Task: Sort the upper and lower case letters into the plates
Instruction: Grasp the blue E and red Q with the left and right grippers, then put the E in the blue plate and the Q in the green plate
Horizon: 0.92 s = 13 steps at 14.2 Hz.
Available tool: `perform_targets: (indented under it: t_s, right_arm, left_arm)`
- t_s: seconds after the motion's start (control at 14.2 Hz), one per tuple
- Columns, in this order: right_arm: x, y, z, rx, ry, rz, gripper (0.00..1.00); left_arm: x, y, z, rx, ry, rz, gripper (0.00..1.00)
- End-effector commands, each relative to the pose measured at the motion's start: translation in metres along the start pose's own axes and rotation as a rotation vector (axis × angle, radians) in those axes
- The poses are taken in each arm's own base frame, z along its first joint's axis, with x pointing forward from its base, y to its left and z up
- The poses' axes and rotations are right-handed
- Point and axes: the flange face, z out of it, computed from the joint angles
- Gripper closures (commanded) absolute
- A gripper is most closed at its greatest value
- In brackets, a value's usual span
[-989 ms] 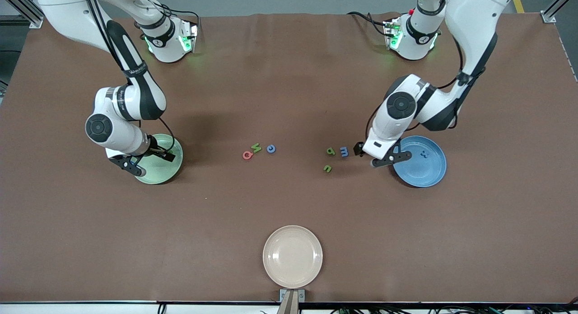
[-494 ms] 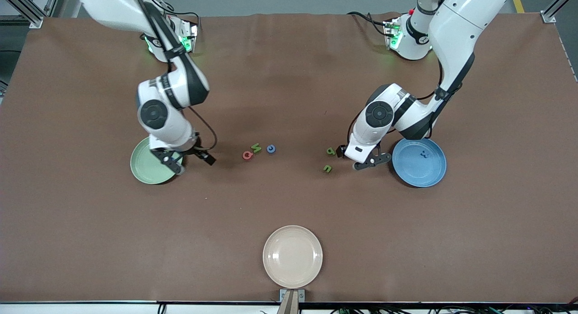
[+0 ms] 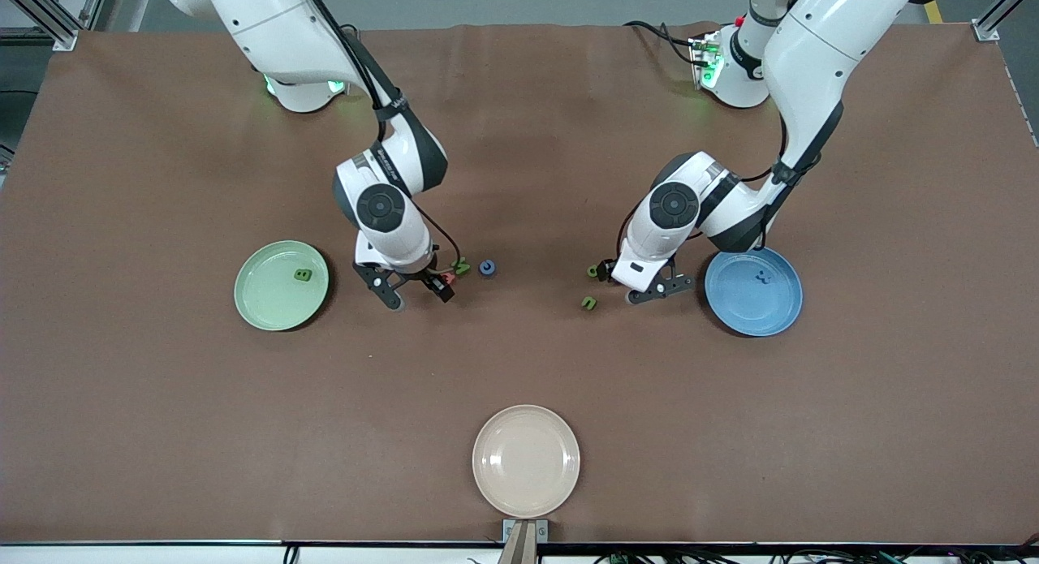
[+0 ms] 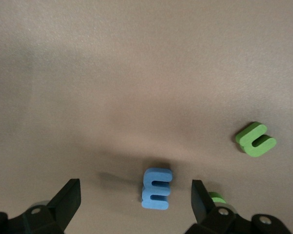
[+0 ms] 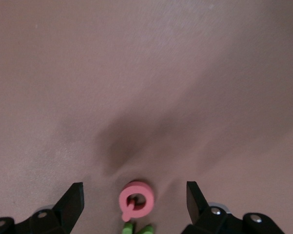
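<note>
- Left gripper point(image 4: 134, 207): jaws wide astride the blue m point(image 4: 156, 188), having left the blue plate point(image 3: 753, 291).
- Right gripper point(image 5: 134, 207): jaws wide around the pink Q point(image 5: 135, 200), having swung in from the green plate point(image 3: 281, 285); 2 pickups look imminent.

Your counter point(image 3: 519, 361) is covered in plain brown. Directly on it you have three plates: a mint green plate point(image 3: 268, 304) toward the right arm's end, a blue plate point(image 3: 743, 308) toward the left arm's end, and a cream plate point(image 3: 526, 461) nearest the front camera. Loose letters lie between the coloured plates: a pink Q point(image 5: 135, 199), a blue m point(image 4: 156, 188), a green u point(image 4: 256, 139), and a blue ring-shaped letter point(image 3: 487, 267).
</note>
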Motion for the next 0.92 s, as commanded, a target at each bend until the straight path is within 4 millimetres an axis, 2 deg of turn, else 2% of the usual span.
perform_targets:
  t_s: [0.0, 0.07, 0.21, 0.35, 0.42, 0.49, 0.64, 0.71, 0.85]
  right_arm:
    - [-0.007, -0.009, 0.011, 0.017, 0.013, 0.031, 0.13]
    - [-0.012, -0.009, 0.014, 0.012, 0.013, 0.026, 0.16]
    - [-0.015, -0.007, 0.017, 0.003, 0.012, 0.022, 0.21]
    - [-0.017, -0.006, 0.018, -0.002, 0.011, 0.021, 0.34]
    - [-0.017, -0.005, 0.020, -0.008, 0.010, 0.022, 0.42]
    - [-0.017, -0.004, 0.020, -0.011, 0.009, 0.021, 0.56]
    - [-0.018, -0.002, 0.021, -0.018, 0.007, 0.021, 0.92]
    - [-0.017, -0.002, 0.019, -0.017, 0.007, 0.023, 0.99]
    - [-0.008, 0.000, 0.014, -0.031, 0.008, 0.019, 1.00]
  left_arm:
    - [-0.001, 0.003, 0.008, -0.005, 0.003, -0.004, 0.11]
    - [-0.003, 0.004, 0.008, -0.004, 0.005, 0.003, 0.20]
    - [-0.004, 0.007, 0.009, -0.004, 0.011, 0.014, 0.28]
    - [-0.005, 0.008, 0.011, -0.003, 0.008, 0.018, 0.39]
    - [-0.004, 0.008, 0.010, -0.004, 0.009, 0.019, 0.44]
    - [-0.004, 0.008, 0.010, -0.004, 0.009, 0.020, 0.46]
    - [-0.004, 0.008, 0.010, -0.003, 0.011, 0.024, 0.52]
    - [-0.004, 0.008, 0.010, -0.003, 0.011, 0.026, 0.56]
    - [-0.004, 0.008, 0.010, -0.002, 0.010, 0.027, 0.68]
